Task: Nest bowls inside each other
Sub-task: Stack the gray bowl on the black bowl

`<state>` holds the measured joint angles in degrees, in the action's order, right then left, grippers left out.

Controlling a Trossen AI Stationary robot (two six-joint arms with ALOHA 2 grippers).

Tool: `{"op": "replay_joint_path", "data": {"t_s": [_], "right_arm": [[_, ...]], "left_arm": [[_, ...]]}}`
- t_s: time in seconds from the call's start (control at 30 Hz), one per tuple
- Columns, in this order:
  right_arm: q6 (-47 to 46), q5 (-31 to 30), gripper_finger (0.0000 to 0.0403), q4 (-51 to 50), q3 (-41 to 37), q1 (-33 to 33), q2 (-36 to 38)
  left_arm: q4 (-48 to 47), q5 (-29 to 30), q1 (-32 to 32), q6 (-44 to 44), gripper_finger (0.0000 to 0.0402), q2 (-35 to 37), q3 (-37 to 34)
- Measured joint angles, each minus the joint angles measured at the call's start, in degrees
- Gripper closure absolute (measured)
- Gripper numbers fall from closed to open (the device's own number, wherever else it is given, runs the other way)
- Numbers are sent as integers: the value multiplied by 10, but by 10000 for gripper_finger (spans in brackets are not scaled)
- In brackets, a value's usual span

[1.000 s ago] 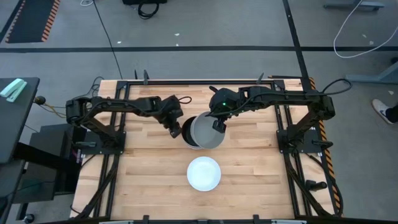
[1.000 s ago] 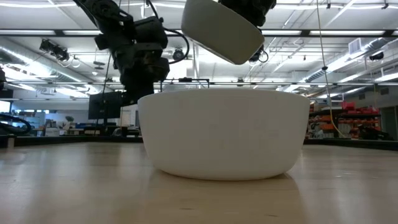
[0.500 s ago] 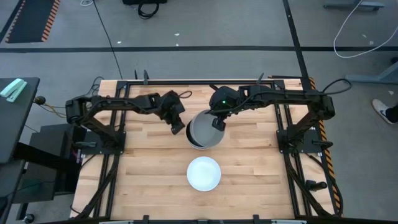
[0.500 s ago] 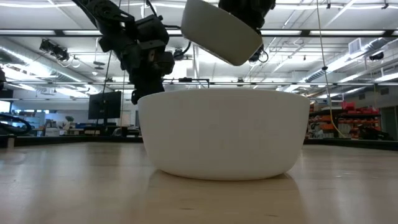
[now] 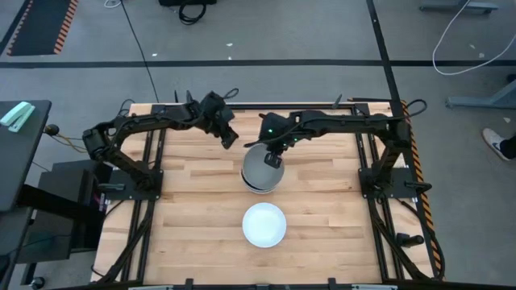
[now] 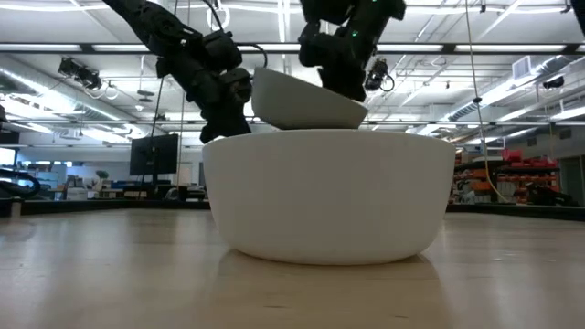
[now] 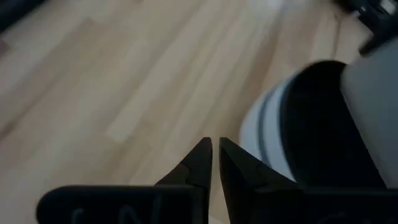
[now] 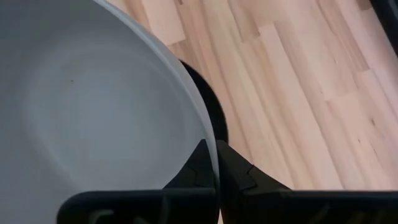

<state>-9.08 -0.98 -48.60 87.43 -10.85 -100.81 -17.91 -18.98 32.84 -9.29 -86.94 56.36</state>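
My right gripper [image 5: 272,159] is shut on a light grey bowl [image 5: 261,171], held tilted over a stack at mid-table. The right wrist view shows the grey bowl [image 8: 93,106] with a black bowl's rim [image 8: 214,118] just under it. The left wrist view shows the stack: a white bowl [image 7: 261,124] outside, the black bowl [image 7: 317,137] inside it, the grey bowl [image 7: 373,93] above. My left gripper [image 5: 228,137] is shut and empty, just left of and slightly behind the stack. A lone white bowl [image 5: 264,225] rests on its base nearer the front edge. My right gripper pinches the grey bowl's rim [image 8: 198,134] on its far right side, one finger inside the bowl and one outside. The fingers come from above, pointing down. The bowl [image 6: 306,100] hangs tilted; the front white bowl hides whether its base rests in the stack.
The wooden tabletop [image 5: 322,201] is bare to the left and right of the stack and of the front bowl. A black frame rail [image 5: 258,105] runs along the far edge. In the low view the front white bowl [image 6: 329,196] blocks the stack's lower part.
My right gripper has gone down and toward the table's left with the grey bowl, bringing it from high above down over the stack, still tilted. My left gripper has drawn back from the stack toward the far edge and risen.
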Motion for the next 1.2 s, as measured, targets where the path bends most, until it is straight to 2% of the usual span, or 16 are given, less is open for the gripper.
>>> {"op": "replay_joint_path", "data": {"t_s": [0.17,0.4,0.7,0.9,1.2], "right_arm": [[3,20,402,-30,55,-13,-42],[2,20,402,-142,155,-16,-102],[1,27,402,-238,259,-18,-166],[-5,35,402,-280,267,-28,-173],[-12,58,402,-287,267,-27,-173]], "left_arm": [[0,18,43,15,372,0,0],[0,73,97,7,384,0,0],[0,85,114,29,376,0,0],[0,95,114,54,374,0,0],[0,109,114,55,385,0,0]]}}
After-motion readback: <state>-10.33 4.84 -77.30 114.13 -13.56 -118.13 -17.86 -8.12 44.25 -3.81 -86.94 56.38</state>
